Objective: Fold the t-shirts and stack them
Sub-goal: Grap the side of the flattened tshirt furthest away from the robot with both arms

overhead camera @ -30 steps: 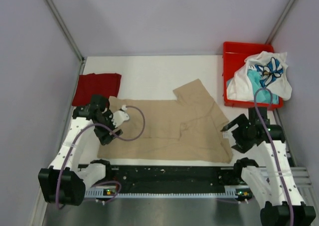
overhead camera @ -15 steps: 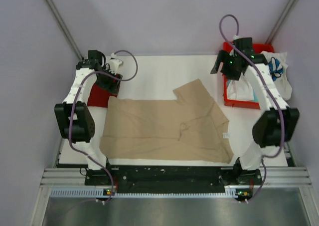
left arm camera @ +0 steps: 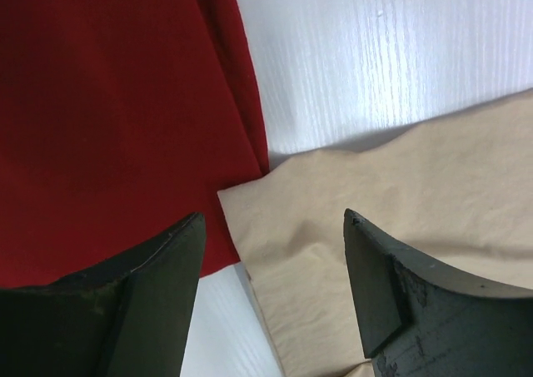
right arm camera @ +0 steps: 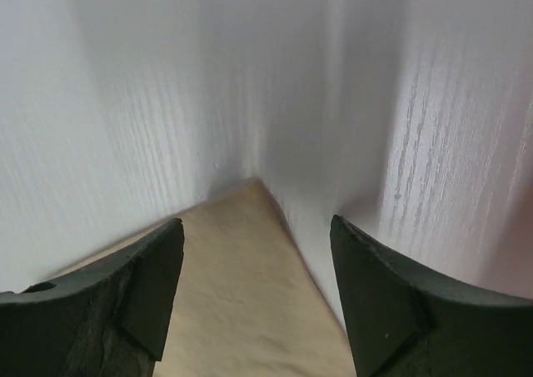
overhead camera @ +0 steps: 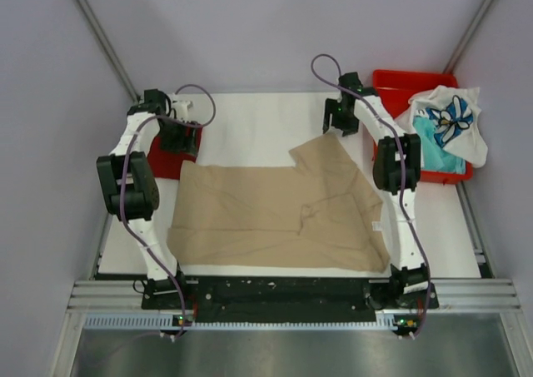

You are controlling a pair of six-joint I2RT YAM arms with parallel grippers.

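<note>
Hovering left gripper (left arm camera: 273,214) and right gripper (right arm camera: 256,220), jaws apart, over far corners of spread tan cloth t-shirt (overhead camera: 266,215), likely needing pinches next.

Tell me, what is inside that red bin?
A crumpled white t-shirt with blue print spills over the red bin, with a teal t-shirt beneath it. Anything deeper is covered.

We counted four t-shirts: one tan t-shirt (overhead camera: 275,215), one dark red t-shirt (overhead camera: 162,165), one white t-shirt with blue print (overhead camera: 454,117) and one teal t-shirt (overhead camera: 433,148). There was one red bin (overhead camera: 391,81) and one table (overhead camera: 250,123), so two of the shirts lay on the single table and two in the single bin. We also counted two arms, the left arm (overhead camera: 125,186) and the right arm (overhead camera: 391,165), each with one hand: the left hand (left arm camera: 275,219) and the right hand (right arm camera: 258,223).
</note>
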